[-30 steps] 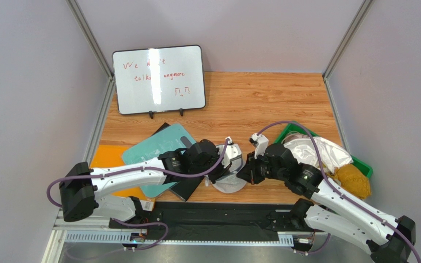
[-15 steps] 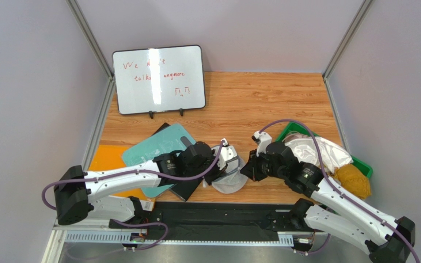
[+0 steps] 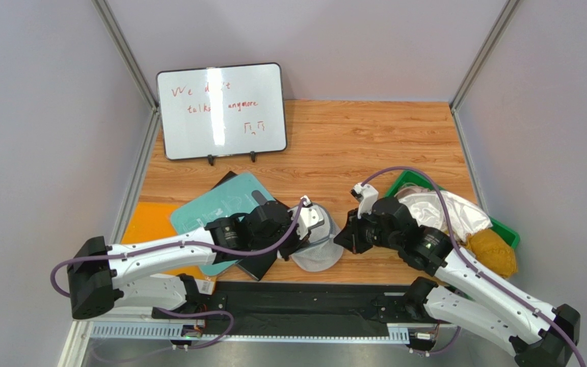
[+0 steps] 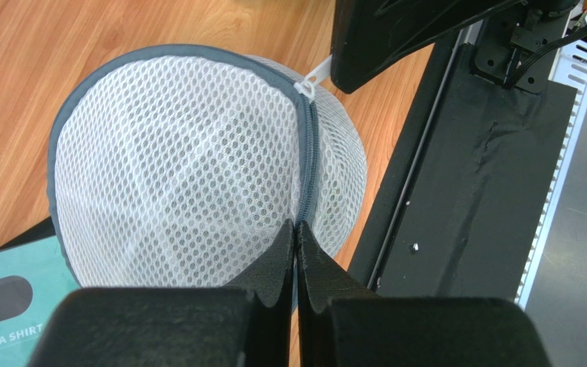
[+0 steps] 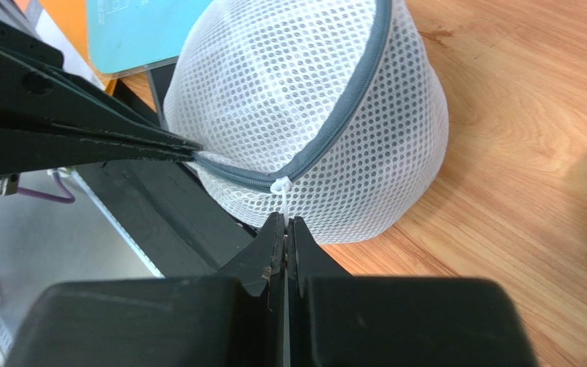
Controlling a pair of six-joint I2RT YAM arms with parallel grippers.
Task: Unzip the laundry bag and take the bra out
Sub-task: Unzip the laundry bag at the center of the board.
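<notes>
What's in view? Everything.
round mesh laundry bag: one, white with grey rim, table centre-front
small zip pull: one, white, bag rim
framed whiteboard: one, white, far left
plastic folding board: one, teal, left of bag
flat sheet: one, orange, under board
flat item: one, black, under board
plastic bin: one, green, right edge
crumpled cloth: one, white, in bin
fuzzy bundle: one, mustard, bin's near end
left gripper: one, black, shut on bag rim
right gripper: one, black, shut on zip pull

We see the laundry bag point(image 4: 197, 153) in white honeycomb mesh with a grey-blue zip rim, on a warm wood-grain counter point(image 3: 365, 145); left a teal board point(image 3: 220, 210), right a green bin point(image 3: 507, 233)
</notes>
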